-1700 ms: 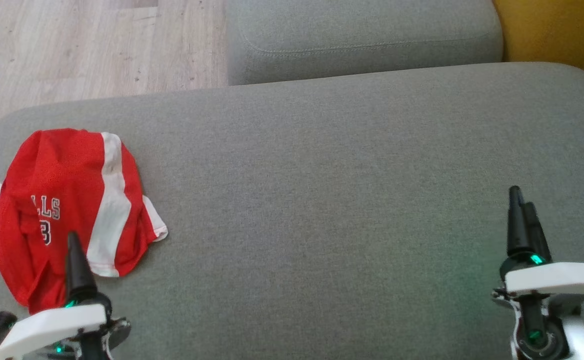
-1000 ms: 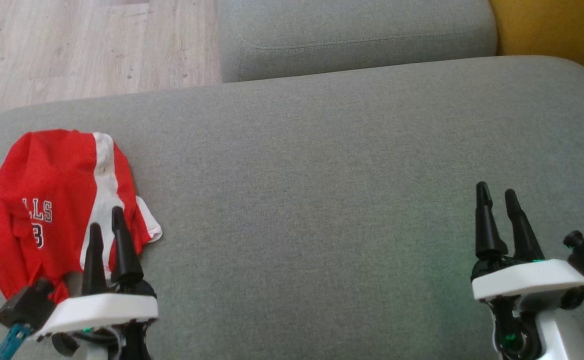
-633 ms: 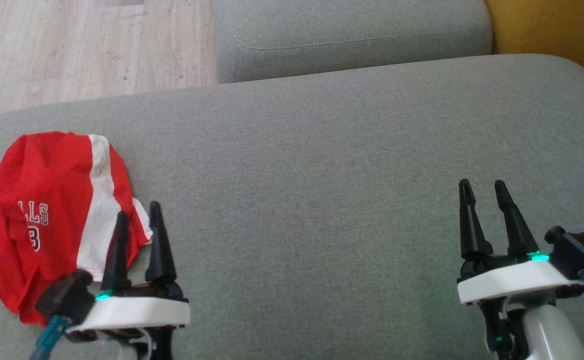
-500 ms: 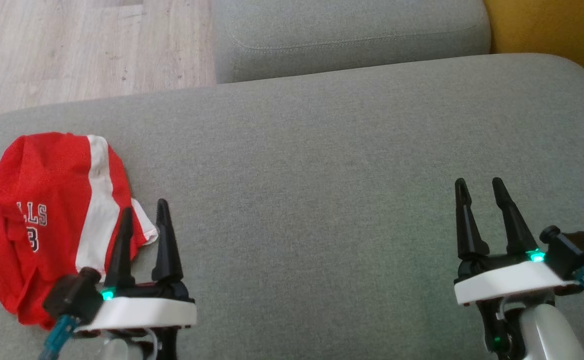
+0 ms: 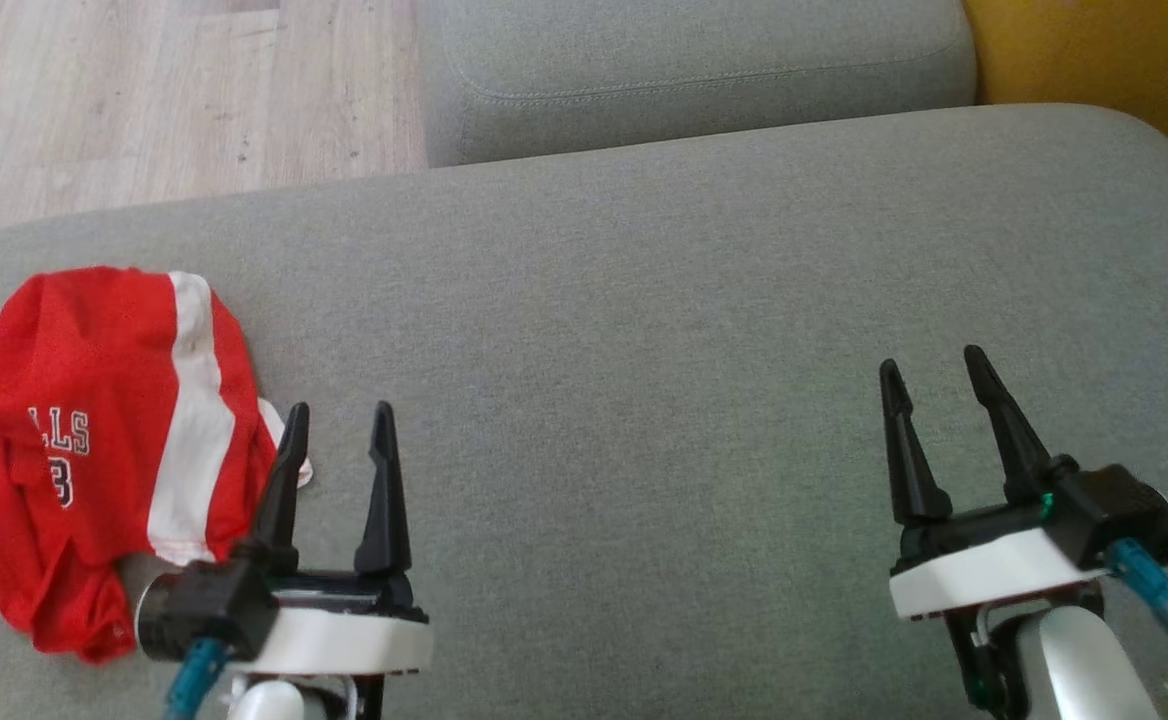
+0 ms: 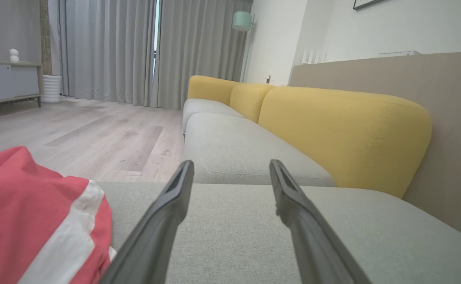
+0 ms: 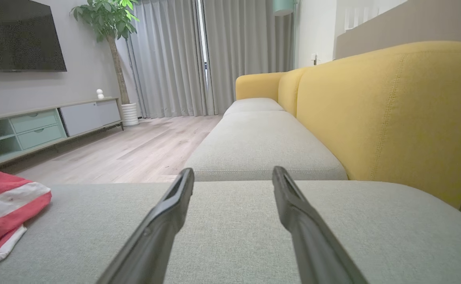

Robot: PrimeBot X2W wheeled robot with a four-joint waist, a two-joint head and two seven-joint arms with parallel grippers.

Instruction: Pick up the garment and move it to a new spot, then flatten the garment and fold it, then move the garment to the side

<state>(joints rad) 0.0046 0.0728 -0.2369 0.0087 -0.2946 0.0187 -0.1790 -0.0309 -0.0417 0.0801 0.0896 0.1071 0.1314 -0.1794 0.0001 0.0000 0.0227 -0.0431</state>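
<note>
The crumpled red mesh jersey [image 5: 94, 440] with a white stripe lies at the grey fabric cushion's [image 5: 644, 330] left end. The left gripper [image 5: 339, 410] and right gripper [image 5: 932, 358] gape empty. Pinching one loose layer risks it slipping free.

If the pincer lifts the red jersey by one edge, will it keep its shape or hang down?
Probably it hangs limp: the jersey lies crumpled in soft folds on the sofa. It looks thin and mesh-like, so likely light. Pushed, it would probably bunch up rather than slide whole.
</note>
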